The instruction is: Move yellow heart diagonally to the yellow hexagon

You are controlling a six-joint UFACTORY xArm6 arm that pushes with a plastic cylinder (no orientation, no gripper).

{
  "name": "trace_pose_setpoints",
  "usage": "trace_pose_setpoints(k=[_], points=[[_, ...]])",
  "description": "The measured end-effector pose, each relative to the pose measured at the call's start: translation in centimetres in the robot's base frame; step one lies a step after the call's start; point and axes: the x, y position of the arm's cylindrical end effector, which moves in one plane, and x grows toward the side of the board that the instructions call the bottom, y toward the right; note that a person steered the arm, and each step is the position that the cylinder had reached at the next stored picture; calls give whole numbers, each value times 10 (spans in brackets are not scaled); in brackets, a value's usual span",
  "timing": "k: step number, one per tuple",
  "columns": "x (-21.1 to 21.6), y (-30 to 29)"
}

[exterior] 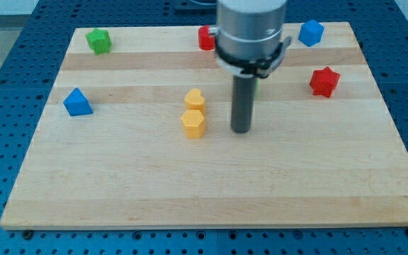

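Observation:
The yellow heart [195,99] sits near the board's middle, directly above the yellow hexagon [193,123] and touching or nearly touching it. My tip [241,130] is down on the board to the right of both yellow blocks, about level with the hexagon and clear of it by a small gap. The rod rises to the arm's grey body [251,32] at the view's top.
On the wooden board [119,191]: a green block [99,40] at the top left, a blue triangular block [77,103] at the left, a red block [205,37] partly hidden by the arm, a blue block [311,32] at the top right, a red star [324,81] at the right.

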Motion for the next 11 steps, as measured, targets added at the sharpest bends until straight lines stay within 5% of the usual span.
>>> trace_pose_setpoints(k=[5,7,9,11], points=[[-63,-84],[24,-174],[-30,-158],[34,-140]])
